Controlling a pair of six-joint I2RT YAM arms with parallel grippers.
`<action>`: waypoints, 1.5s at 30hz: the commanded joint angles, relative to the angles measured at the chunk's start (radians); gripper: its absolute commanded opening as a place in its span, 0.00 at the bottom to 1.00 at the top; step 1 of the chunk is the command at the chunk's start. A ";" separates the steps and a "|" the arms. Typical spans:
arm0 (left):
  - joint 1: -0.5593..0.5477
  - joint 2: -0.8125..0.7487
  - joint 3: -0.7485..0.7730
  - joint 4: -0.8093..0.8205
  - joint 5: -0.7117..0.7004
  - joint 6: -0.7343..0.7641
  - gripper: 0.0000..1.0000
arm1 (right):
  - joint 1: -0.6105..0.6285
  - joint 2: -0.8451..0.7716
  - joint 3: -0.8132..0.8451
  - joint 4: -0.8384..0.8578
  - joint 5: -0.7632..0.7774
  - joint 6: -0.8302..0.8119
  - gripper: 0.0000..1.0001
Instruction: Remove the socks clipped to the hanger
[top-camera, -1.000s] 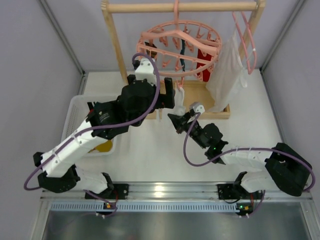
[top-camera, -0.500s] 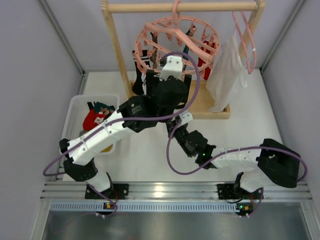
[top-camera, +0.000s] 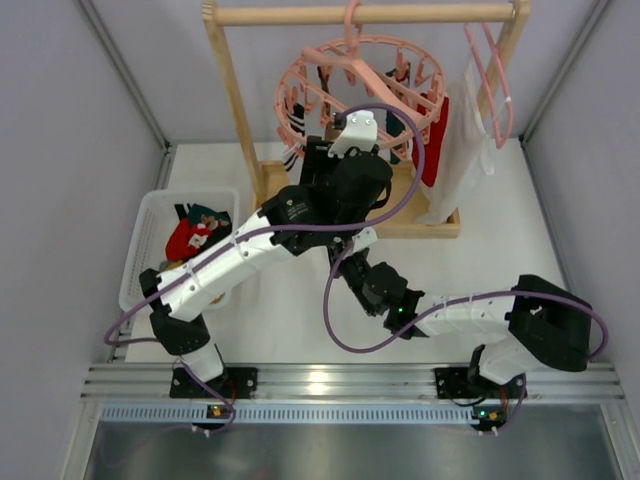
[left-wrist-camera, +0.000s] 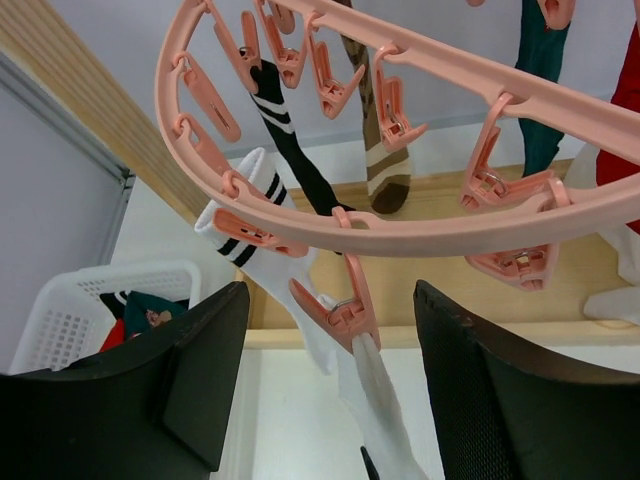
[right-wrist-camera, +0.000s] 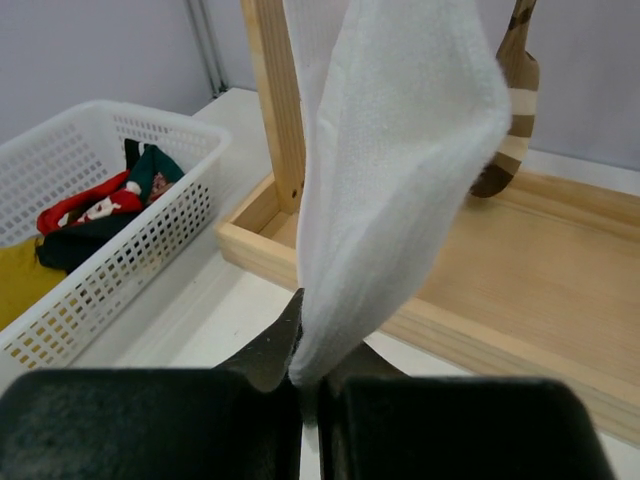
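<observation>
The pink ring hanger (left-wrist-camera: 420, 235) hangs from the wooden rack, its hook over the top bar (top-camera: 365, 14). One of its clips (left-wrist-camera: 350, 305) holds a white sock (left-wrist-camera: 385, 420) by the cuff. My left gripper (left-wrist-camera: 330, 300) is open, one finger on each side of that clip and clear of it. My right gripper (right-wrist-camera: 312, 380) is shut on the same white sock's (right-wrist-camera: 400, 150) lower end, below the ring. Still clipped are a black striped sock (left-wrist-camera: 290, 150), a white one with black stripes (left-wrist-camera: 250, 230), a brown one (left-wrist-camera: 378, 170), a teal one (left-wrist-camera: 540, 70) and a red one (left-wrist-camera: 628, 90).
A white basket (top-camera: 140, 250) at the left holds red, green and yellow clothes. The rack's wooden base tray (right-wrist-camera: 560, 290) lies under the hanger. A large white garment (top-camera: 465, 140) hangs on a plain pink hanger (top-camera: 495, 70) at the right post.
My left arm has shifted a little under the ring, and its jaws have narrowed around a clip. The right gripper has kept the white sock's end about where it was. The ring has turned.
</observation>
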 joint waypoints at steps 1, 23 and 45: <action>0.020 0.000 0.012 0.001 -0.021 -0.005 0.71 | 0.023 0.006 0.037 0.025 0.002 -0.039 0.00; 0.122 0.034 0.006 0.009 0.091 -0.045 0.22 | 0.029 -0.007 -0.003 0.049 -0.020 -0.039 0.00; 0.132 -0.179 -0.146 0.009 0.251 -0.082 0.89 | 0.042 -0.346 -0.238 -0.280 -0.216 0.146 0.00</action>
